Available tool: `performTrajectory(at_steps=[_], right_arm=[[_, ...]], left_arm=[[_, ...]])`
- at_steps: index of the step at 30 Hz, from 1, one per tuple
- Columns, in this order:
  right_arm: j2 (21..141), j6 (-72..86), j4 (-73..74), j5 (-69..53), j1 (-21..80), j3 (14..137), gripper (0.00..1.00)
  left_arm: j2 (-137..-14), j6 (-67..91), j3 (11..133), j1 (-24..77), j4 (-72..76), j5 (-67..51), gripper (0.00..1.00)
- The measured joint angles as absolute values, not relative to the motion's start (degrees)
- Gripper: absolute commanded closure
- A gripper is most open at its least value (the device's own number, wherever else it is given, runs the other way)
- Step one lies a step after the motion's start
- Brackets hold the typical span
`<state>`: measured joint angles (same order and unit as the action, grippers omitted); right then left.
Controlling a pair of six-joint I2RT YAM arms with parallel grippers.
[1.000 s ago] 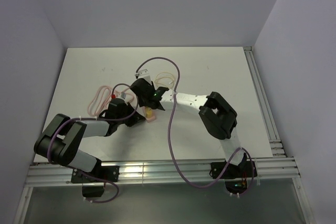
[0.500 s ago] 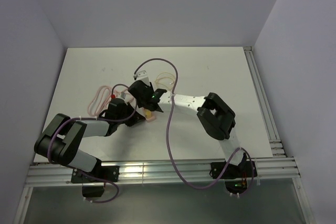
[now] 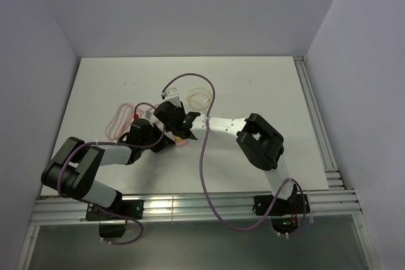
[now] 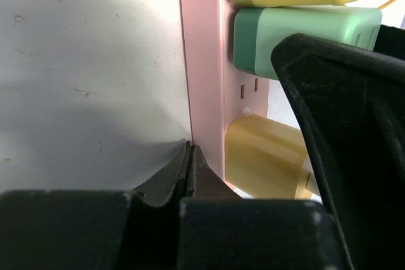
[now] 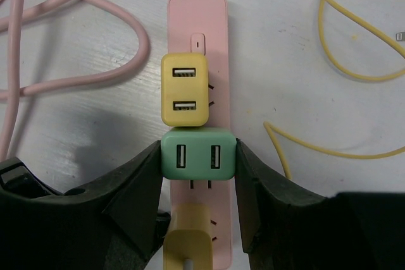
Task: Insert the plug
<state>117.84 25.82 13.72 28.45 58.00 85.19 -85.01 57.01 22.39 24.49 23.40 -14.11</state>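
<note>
A pink power strip (image 5: 218, 61) lies on the white table. My right gripper (image 5: 197, 161) is shut on a green two-port USB plug (image 5: 197, 158) and holds it against the strip's face, between a yellow charger (image 5: 184, 90) and a yellow corded plug (image 5: 188, 238). In the left wrist view the green plug (image 4: 297, 36) touches the strip (image 4: 205, 80), with no gap visible. My left gripper (image 4: 190, 151) is shut and empty, its tips on the table against the strip's side edge. In the top view both grippers (image 3: 163, 138) (image 3: 179, 128) meet at the strip (image 3: 183, 144).
The strip's pink cord (image 5: 95, 80) loops to the left, also seen in the top view (image 3: 117, 121). A thin yellow cable (image 5: 354, 74) lies to the right of the strip. A purple arm cable (image 3: 204, 162) hangs across the table's middle.
My right gripper has barely moved, staying at the strip with the green plug. The left arm has stayed still.
</note>
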Motion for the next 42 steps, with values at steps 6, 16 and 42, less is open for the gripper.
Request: performTrajectory(at_steps=[6,16,42], right_arm=[[117.95,25.89,13.98,29.5,58.43,85.25,1.0],[118.41,24.91,13.54,29.67,58.59,85.14,1.0],[119.35,24.14,10.13,29.34,58.61,82.61,1.0]], left_arm=[[-85.01,57.93,21.41,24.45,25.1,-14.11,0.99],[-85.01,58.28,20.8,24.45,26.3,-14.17,0.99],[-84.84,59.07,20.14,24.38,26.76,-14.92,0.99]])
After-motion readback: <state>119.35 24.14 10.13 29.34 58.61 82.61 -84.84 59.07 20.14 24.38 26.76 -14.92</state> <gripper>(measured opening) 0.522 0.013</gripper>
